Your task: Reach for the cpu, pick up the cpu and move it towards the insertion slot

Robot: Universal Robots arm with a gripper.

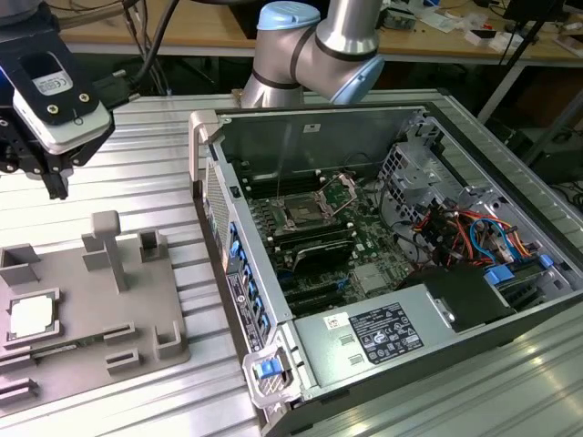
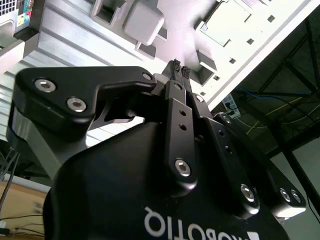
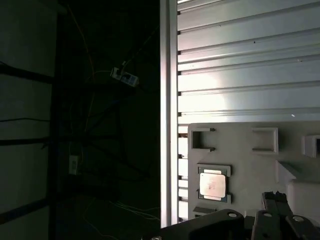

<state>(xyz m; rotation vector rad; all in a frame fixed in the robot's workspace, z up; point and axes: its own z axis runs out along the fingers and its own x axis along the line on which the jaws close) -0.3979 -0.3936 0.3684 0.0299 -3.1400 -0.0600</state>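
Gripper (image 2: 179, 69) housing sits closest to the lens in the second wrist view, black with bare screw heads. Its 2 fingertips (image 2: 174, 64) meet at the far end, together, nothing between them. In the exterior view the gripper (image 1: 56, 185) hangs at the exterior view's upper left, fingers pointing down. It is well above the ribbed aluminium table (image 1: 137, 164) and touches nothing.

Grey fixture plate (image 1: 137, 309) lies flat on the table at the exterior view's lower left. The cpu (image 1: 30, 317) rests in a shallow square recess near the plate's edge on the exterior view's left, pale top face up.

First wrist view: cpu (image 3: 212, 185) seen from above, lying flat, its edges parallel to the recess walls and to the edge of the plate (image 3: 240, 150). Square outline, so no long axis to record. The fingers (image 3: 272, 200) are near it but apart from it.

The open computer case (image 1: 209, 173) stands to the exterior view's right of the plate. The insertion slot (image 1: 301, 216) lies on the motherboard inside, metal frame around a dark centre, well apart from the cpu. The arm (image 1: 337, 45) rises behind the case.
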